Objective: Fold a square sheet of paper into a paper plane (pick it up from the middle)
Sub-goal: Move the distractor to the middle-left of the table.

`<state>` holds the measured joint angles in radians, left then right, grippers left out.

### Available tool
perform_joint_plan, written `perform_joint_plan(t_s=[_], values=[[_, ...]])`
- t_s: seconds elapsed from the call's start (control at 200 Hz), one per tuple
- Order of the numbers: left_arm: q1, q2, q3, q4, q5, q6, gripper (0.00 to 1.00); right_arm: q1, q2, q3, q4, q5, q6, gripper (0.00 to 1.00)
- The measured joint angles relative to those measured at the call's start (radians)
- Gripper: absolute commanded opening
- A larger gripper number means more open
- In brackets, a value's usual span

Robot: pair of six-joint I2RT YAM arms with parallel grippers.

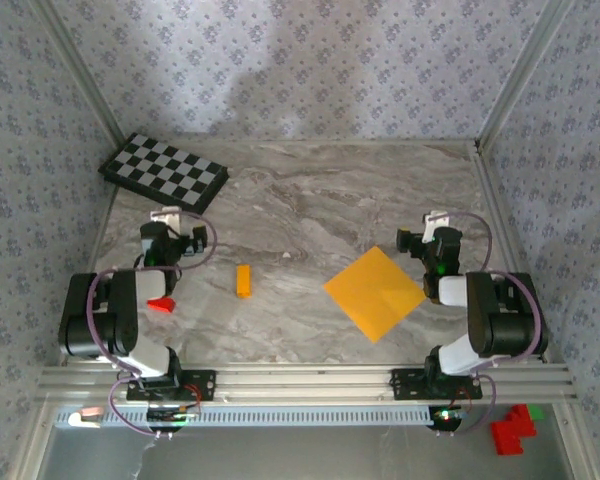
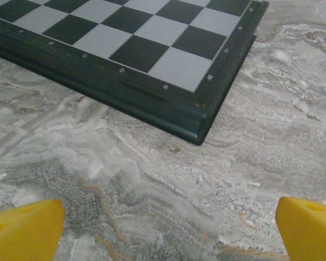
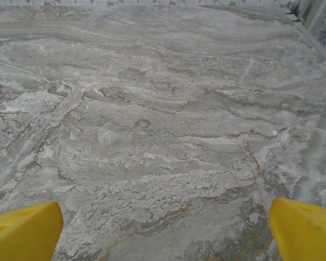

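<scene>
square sheet of thin matte orange-yellow paper (image 1: 374, 293) lies flat on your grey marbled table top (image 1: 310, 200), turned like a diamond, on the right side and toward the near edge. its right corner sits close beside the right arm, and the sheet lies apart from both grippers. your right gripper (image 3: 163, 234) hangs farther from you than the sheet, its yellow fingertips (image 3: 27, 231) spread wide apart over bare marble with nothing between them. your left gripper (image 2: 168, 234) is spread wide too and holds nothing; it faces the near corner of the black-and-white checkered board (image 2: 141, 38), which rests at the far left of the table. a small thick orange rectangular block (image 1: 243, 280) lies between the two arms, left of the sheet and well apart from it. a small red piece (image 1: 160, 304) sits just beside the left arm.
</scene>
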<state>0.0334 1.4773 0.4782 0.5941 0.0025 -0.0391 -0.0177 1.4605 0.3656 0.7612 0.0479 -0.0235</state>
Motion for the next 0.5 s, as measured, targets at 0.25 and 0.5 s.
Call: perform_joint_plan(t_s=[0.25,0.5], values=[[-0.001,-0.102,0.275,-0.375,-0.02,-0.196,1.0,-0.059,-0.399,0.075,-0.34,0.099,0.216,0.99],[-0.142,-0.277,0.256,-0.599,0.051,-0.378,0.99,0.282,-0.479,0.263,-0.806,0.201,0.363,0.97]])
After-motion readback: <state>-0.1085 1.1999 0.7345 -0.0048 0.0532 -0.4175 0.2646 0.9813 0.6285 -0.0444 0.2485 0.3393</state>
